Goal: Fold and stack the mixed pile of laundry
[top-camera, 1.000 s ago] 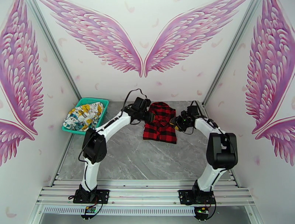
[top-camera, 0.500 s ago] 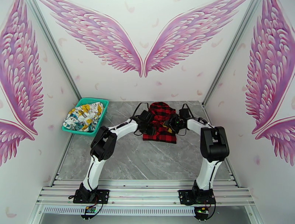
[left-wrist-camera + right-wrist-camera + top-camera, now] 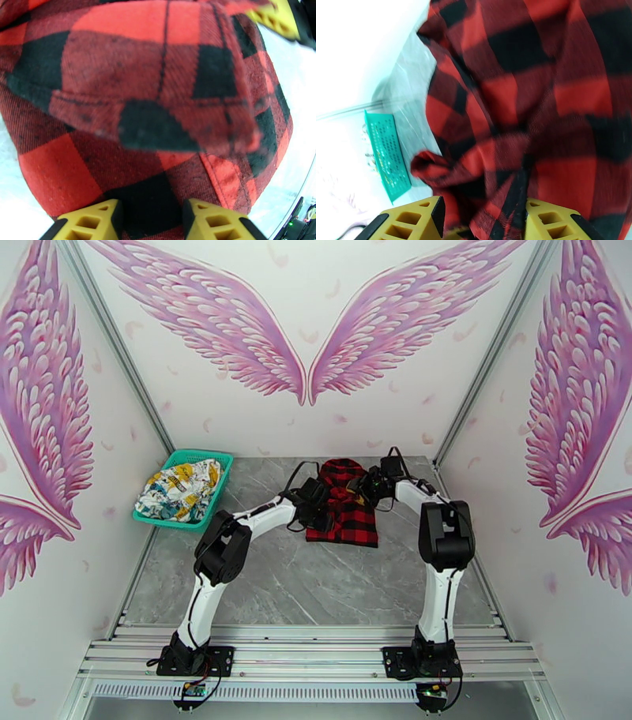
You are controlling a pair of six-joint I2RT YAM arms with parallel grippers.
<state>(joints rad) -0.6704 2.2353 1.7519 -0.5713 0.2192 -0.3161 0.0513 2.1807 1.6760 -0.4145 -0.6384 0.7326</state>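
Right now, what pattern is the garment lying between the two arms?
The garment is red-and-black plaid, clearest in the left wrist view.

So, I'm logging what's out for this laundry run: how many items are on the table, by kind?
Garments: 2, the red-and-black plaid garment lying on the table and the white cartoon-print garment in the teal mesh basket
Baskets: 1
Total: 3
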